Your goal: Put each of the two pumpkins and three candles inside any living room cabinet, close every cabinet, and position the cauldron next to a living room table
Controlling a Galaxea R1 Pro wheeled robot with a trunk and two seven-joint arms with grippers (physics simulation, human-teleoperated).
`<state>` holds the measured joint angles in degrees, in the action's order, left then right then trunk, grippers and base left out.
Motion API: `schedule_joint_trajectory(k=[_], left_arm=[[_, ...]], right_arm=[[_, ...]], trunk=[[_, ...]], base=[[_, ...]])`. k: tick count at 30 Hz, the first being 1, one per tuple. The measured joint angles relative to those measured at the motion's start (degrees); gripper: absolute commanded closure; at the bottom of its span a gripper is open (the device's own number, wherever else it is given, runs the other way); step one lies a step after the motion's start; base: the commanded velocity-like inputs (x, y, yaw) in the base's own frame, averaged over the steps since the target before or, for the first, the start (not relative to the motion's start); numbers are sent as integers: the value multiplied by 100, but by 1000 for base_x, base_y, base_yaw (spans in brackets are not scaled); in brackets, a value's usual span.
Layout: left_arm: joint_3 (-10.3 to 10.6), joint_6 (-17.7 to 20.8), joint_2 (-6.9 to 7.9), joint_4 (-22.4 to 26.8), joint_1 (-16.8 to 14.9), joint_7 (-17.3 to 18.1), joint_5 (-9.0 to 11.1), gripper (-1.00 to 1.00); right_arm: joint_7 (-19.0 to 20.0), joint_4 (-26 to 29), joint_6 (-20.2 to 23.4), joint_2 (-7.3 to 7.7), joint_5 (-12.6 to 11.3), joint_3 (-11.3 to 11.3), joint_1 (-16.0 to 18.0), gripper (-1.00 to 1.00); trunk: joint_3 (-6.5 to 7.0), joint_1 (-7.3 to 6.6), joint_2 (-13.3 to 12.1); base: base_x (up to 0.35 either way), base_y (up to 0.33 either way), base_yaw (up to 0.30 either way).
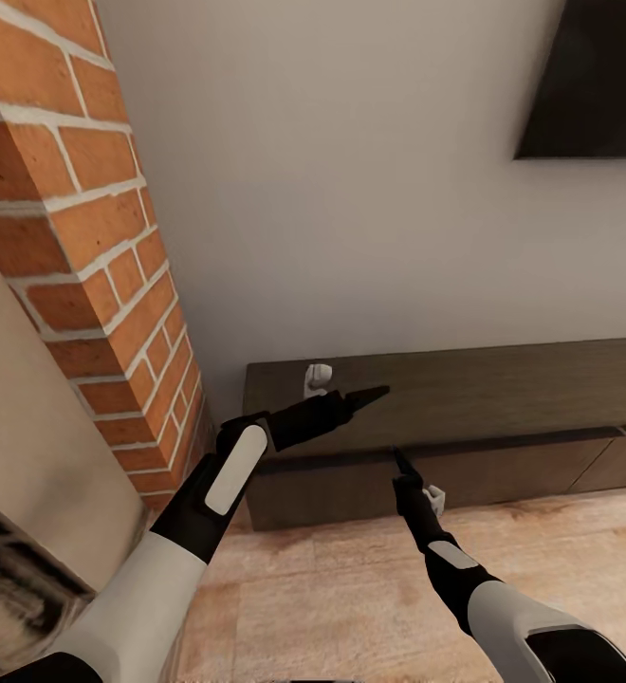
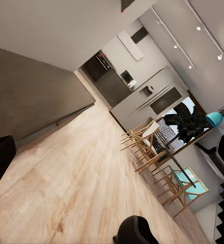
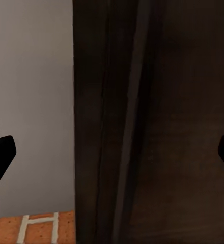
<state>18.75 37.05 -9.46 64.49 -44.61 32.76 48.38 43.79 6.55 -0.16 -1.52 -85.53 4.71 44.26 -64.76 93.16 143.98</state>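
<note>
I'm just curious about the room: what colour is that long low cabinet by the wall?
Dark brown wood, seen best in the head view: the cabinet.

You had the cabinet (image 1: 503, 398) ahead, standing on the wood floor (image 1: 351, 588) against the wall, its left end near the brick column. Its top was bare dark wood, drawer fronts flush. Your left wrist view took in the floor (image 2: 71, 178) running toward pale chairs (image 2: 142, 147) standing on it.
</note>
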Motion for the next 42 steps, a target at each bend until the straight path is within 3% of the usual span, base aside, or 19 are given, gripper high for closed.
schedule_joint_trajectory(k=[4, 10, 15, 28, 38, 42], left_arm=[[0, -2, -1, 17, 0, 4, 0, -100], [0, -3, -2, 27, 0, 9, 3, -100], [2, -6, -2, 29, -1, 14, 7, -100], [17, -150, -3, 22, -1, 150, 0, -100], [17, -164, -2, 20, -1, 156, 0, -100], [17, -168, -2, 19, -1, 156, -4, -100]], right_arm=[[51, 5, 7, -1, 0, 1, 2, -100], [511, 10, 36, 3, 0, -3, 0, -100], [637, 12, 39, 9, 0, -8, 1, -100], [903, 34, 21, 10, 5, -4, 0, -100], [821, 36, -15, 4, 2, 0, 3, -100], [517, 36, -24, 9, -1, 0, 8, -100]], trunk=[[-89, 10, 5], [-222, 26, 13], [-333, 39, 20], [-333, 38, 21], [-333, 38, 21], [-333, 38, 21]], base=[[0, 0, 0], [0, 0, 0], [0, 0, 0], [0, 0, 0], [0, 0, 0], [0, 0, 0]])
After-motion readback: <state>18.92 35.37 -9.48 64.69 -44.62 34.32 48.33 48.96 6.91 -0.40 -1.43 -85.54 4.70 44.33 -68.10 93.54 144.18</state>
